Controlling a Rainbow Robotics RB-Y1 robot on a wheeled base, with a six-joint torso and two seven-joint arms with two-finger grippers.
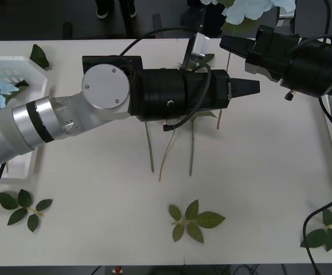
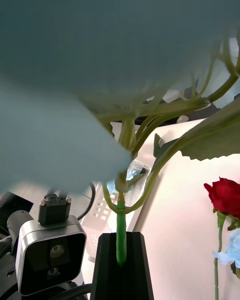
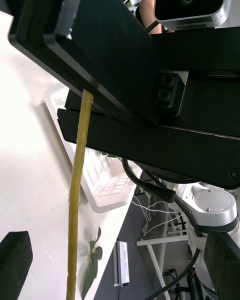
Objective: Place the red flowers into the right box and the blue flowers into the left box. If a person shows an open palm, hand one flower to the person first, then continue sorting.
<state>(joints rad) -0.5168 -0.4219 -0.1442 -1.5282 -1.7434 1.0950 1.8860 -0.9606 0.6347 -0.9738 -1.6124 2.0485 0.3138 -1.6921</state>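
Blue flower stem apparently within right claw.

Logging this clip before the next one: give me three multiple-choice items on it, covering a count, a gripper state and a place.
1. Leaf sprigs along the table's near edge: A one; B three; C five.
2. The right gripper holds: A nothing; B a leaf sprig; C a blue flower's stem.
3. The left gripper is over: A the table's middle; B the floor; C a chair.

B: three sprigs lie there. C: the fingers pinch the green stem. A: the arm reaches across the tabletop.
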